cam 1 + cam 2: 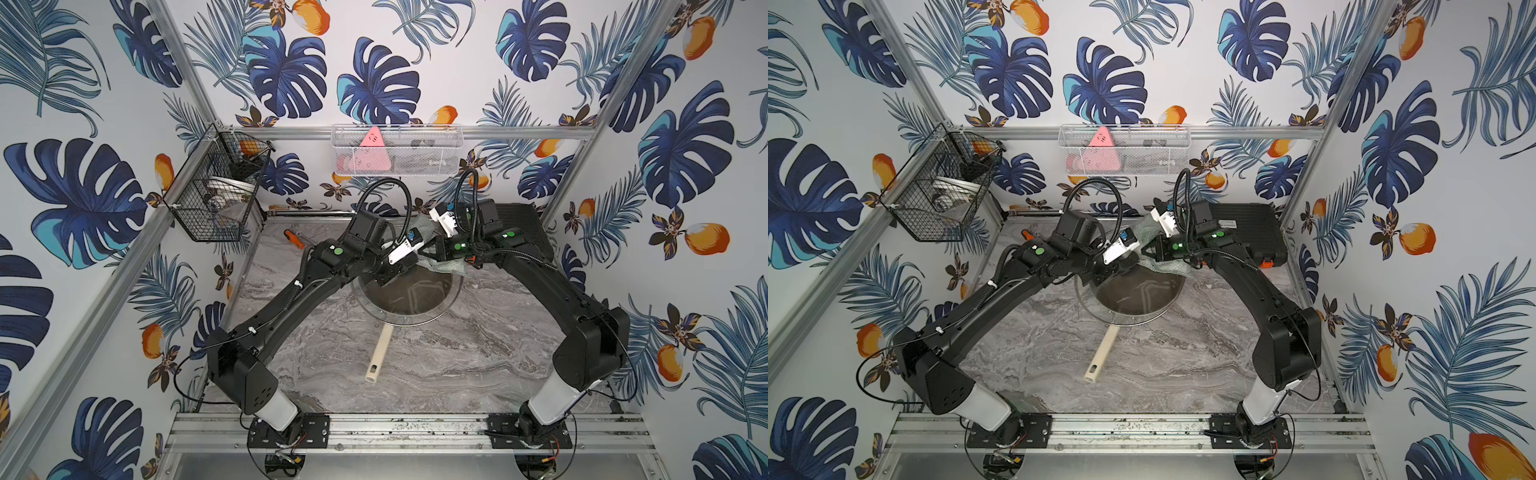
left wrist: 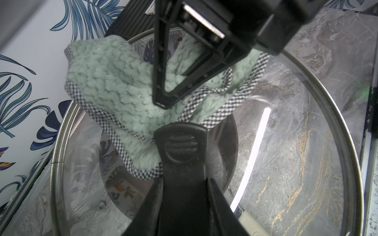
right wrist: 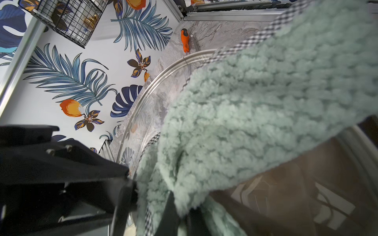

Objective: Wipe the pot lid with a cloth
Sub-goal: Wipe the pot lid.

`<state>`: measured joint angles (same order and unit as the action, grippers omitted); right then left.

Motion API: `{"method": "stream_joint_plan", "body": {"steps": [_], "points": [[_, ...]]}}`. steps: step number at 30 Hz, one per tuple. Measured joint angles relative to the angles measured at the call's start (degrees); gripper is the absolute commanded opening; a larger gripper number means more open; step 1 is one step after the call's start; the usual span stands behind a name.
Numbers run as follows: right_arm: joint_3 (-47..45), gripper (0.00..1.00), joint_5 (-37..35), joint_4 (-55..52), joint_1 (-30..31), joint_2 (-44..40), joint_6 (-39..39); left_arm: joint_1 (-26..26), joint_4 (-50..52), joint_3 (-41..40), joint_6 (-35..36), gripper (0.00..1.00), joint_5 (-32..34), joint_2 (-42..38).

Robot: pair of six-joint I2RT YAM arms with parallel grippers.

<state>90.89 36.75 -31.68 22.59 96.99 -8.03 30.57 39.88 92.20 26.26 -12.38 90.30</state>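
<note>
The pot lid (image 1: 415, 322), clear glass with a metal rim, hangs over a brown frying pan in both top views (image 1: 1129, 320). My left gripper (image 2: 185, 183) is shut on the lid's black handle (image 2: 180, 147); a top view has it at the lid's middle. The pale green cloth (image 2: 112, 81), edged in black-and-white check, lies bunched on the lid's far side (image 1: 446, 266). My right gripper (image 3: 184, 208) is shut on the cloth and presses it against the glass (image 2: 286, 143). The lid's rim (image 3: 143, 102) curves past the cloth (image 3: 255, 102).
The pan's cream handle (image 1: 379, 353) points toward the front. An orange-handled screwdriver (image 1: 293, 239) lies at the back left, a black case (image 1: 528, 228) at the back right. A black wire basket (image 1: 216, 187) and a white mesh basket (image 1: 397, 151) hang on the walls.
</note>
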Motion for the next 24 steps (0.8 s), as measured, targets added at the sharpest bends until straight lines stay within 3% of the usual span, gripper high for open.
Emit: {"method": "stream_joint_plan", "body": {"steps": [15, 24], "points": [[-10.9, 0.0, -2.5, 0.0, -0.7, -9.9, -0.7, -0.9, -4.1, 2.2, -3.5, 0.0, 5.7, 3.0], [-14.4, 0.0, -10.6, -4.8, -3.6, -19.0, -3.1, -0.9, -5.5, 4.1, -7.7, 0.0, 9.6, 5.4]]}}
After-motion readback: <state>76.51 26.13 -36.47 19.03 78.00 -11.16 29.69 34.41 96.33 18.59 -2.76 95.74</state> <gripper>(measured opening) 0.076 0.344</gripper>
